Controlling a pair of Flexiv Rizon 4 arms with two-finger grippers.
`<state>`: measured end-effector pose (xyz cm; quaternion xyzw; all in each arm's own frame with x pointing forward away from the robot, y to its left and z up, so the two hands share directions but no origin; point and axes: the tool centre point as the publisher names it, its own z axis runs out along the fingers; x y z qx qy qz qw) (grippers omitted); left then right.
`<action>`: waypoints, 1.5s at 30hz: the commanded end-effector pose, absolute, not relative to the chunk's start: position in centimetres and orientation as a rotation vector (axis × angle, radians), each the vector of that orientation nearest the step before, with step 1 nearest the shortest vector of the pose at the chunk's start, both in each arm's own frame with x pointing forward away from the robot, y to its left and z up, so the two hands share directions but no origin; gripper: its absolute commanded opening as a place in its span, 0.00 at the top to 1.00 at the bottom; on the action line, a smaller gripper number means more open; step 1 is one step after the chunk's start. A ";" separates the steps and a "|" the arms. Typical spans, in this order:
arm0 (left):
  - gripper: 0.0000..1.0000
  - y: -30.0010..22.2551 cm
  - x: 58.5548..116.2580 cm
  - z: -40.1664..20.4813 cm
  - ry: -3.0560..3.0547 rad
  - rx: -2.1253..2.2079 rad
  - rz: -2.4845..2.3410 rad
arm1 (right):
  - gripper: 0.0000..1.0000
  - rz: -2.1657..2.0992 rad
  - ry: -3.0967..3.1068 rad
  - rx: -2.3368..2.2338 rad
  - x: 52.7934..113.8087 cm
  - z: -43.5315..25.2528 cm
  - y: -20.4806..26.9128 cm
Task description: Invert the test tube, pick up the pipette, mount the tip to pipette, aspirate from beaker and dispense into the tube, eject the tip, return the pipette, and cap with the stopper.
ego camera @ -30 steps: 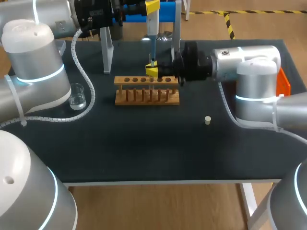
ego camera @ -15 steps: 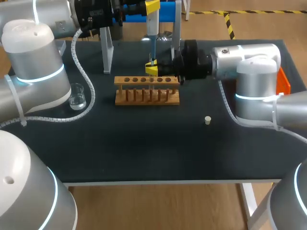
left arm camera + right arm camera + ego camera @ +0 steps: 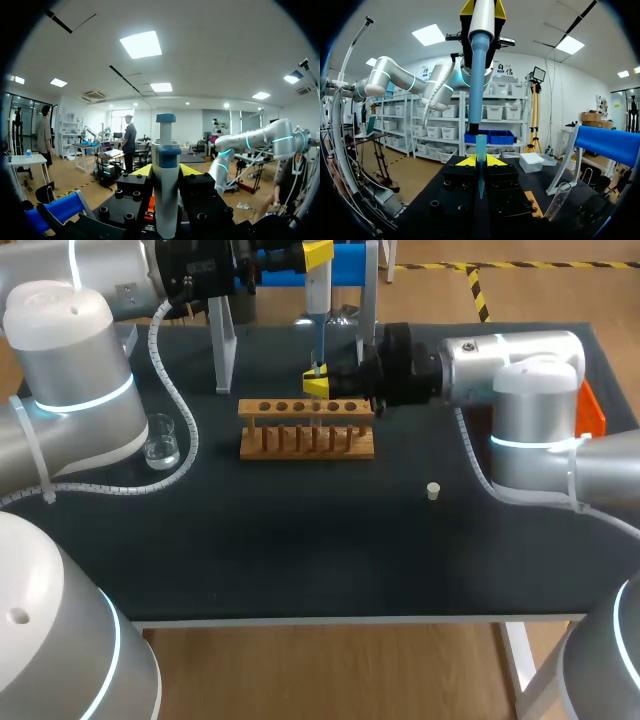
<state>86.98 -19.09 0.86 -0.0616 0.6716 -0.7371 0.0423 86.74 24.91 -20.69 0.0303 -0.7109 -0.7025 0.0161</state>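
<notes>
My left gripper (image 3: 318, 254) (image 3: 165, 172) is shut on the white-and-blue pipette (image 3: 317, 300) (image 3: 165, 185), held upright above the wooden tube rack (image 3: 306, 430). Below it, my right gripper (image 3: 317, 387) (image 3: 480, 161) is shut on a blue pipette tip (image 3: 480, 145), also upright. In the right wrist view the pipette's (image 3: 479, 65) shaft comes straight down and meets the tip's open top. A glass test tube (image 3: 558, 201) stands upright in the rack. The beaker (image 3: 160, 441) stands on the table's left and the small pale stopper (image 3: 433, 491) lies right of the rack.
The blue pipette stand (image 3: 350, 264) with grey-white legs (image 3: 223, 345) stands at the table's back, behind the rack. An orange box (image 3: 591, 412) sits at the right edge behind my right arm. The dark table (image 3: 300, 540) lies bare in front of the rack.
My right gripper has held the tip still under the pipette's end. The left arm and pipette have kept still.
</notes>
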 end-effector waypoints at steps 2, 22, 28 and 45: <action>1.00 -19.0 86.9 0.8 2.050 -0.189 -2.257 | 1.00 -2.189 -2.212 0.098 86.7 -20.7 24.9; 1.00 -19.0 86.9 0.8 2.050 -0.189 -2.257 | 1.00 -2.192 -2.212 0.101 86.6 -20.9 24.7; 1.00 -19.0 86.9 0.8 2.050 -0.189 -2.257 | 1.00 -2.195 -2.211 0.104 86.7 -20.8 24.7; 1.00 -19.0 86.9 0.8 2.050 -0.189 -2.257 | 1.00 -2.208 -2.211 0.136 86.3 -20.2 24.8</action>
